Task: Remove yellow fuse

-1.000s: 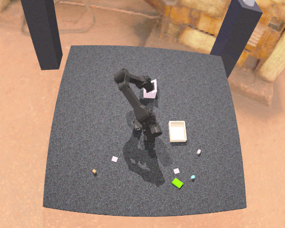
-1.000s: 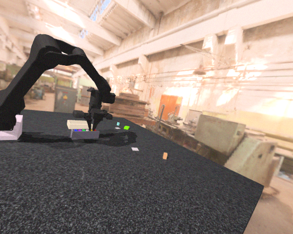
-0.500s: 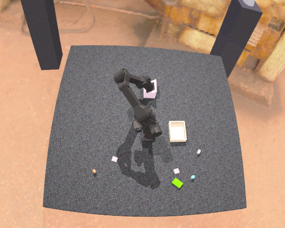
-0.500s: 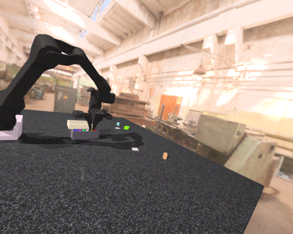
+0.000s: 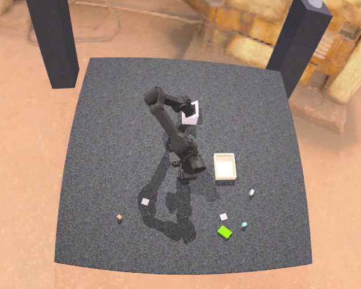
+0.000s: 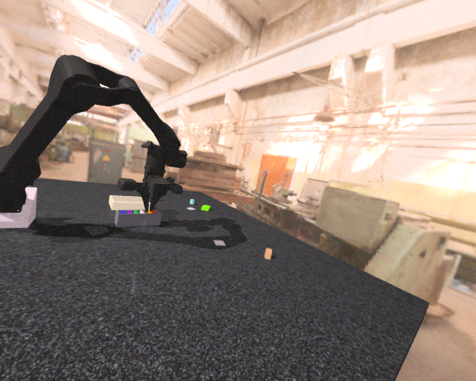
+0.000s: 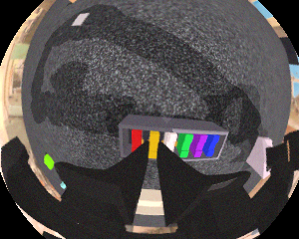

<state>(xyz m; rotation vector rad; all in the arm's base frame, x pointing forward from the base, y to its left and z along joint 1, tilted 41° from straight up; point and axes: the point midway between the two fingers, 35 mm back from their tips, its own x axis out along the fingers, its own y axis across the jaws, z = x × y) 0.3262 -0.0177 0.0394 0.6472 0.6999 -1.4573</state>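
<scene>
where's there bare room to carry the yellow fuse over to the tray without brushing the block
The gripper is shut on the yellow fuse, crowded between red and white neighbours in the fuse block. The tray interior looks bare. The small blocks lie beyond it.

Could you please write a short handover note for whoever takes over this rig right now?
Gripper: jaws shut on the yellow fuse.
Fuse block: on the table in front of the tray; the red, white, green, purple and blue fuses are seated in their row.
Done: the arm is over the block and the yellow fuse is gripped. From the exterior view it still looks seated in its slot.
Left: lift straight up, carry it to the tray, release, touching neither the block nor the neighbouring fuses.
</scene>
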